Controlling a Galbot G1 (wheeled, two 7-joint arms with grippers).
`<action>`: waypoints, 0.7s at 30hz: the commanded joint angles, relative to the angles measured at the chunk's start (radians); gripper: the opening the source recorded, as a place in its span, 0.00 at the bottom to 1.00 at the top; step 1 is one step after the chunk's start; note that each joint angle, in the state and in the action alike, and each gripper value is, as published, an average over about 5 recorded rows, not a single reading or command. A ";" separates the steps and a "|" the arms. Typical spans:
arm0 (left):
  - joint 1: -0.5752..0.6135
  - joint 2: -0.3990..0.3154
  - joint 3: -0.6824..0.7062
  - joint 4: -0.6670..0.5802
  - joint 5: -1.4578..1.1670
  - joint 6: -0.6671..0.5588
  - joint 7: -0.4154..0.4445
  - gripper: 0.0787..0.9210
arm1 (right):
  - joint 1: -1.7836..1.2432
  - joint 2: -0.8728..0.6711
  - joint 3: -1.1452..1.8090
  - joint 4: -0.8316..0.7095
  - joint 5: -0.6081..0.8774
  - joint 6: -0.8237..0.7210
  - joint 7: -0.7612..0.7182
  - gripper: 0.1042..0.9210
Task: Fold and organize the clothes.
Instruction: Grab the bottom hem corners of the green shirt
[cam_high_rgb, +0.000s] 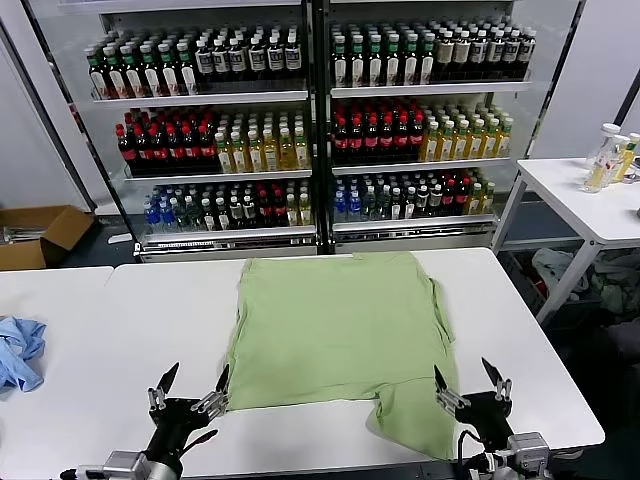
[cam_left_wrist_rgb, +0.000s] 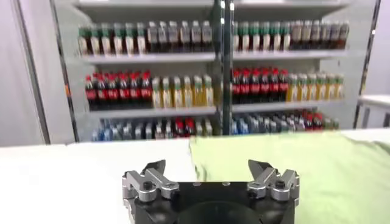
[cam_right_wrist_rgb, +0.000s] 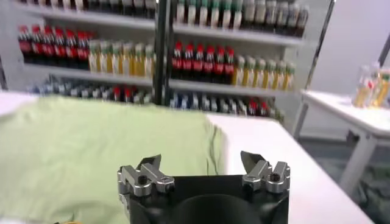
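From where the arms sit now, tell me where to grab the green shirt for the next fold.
Probably the near hem corners of the green shirt. It lies flat, and both corners sit just ahead of the open left gripper and right gripper. Come in low from the near table edge, pinching the edge.

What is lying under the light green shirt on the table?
Only the white table top shows around the light green soft-fabric shirt, which lies flat on it. One sleeve is folded over near the right end effector. Anything beneath the fabric is covered and cannot be seen.
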 joint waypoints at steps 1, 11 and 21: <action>-0.063 0.034 0.033 0.086 0.030 0.196 -0.008 0.88 | -0.036 0.019 -0.010 -0.044 0.024 -0.107 0.016 0.88; -0.085 0.038 0.054 0.117 0.041 0.220 0.004 0.88 | -0.042 0.042 -0.050 -0.080 0.028 -0.104 0.011 0.88; -0.103 0.029 0.073 0.157 0.010 0.219 0.005 0.88 | -0.052 0.048 -0.075 -0.087 0.058 -0.093 -0.002 0.87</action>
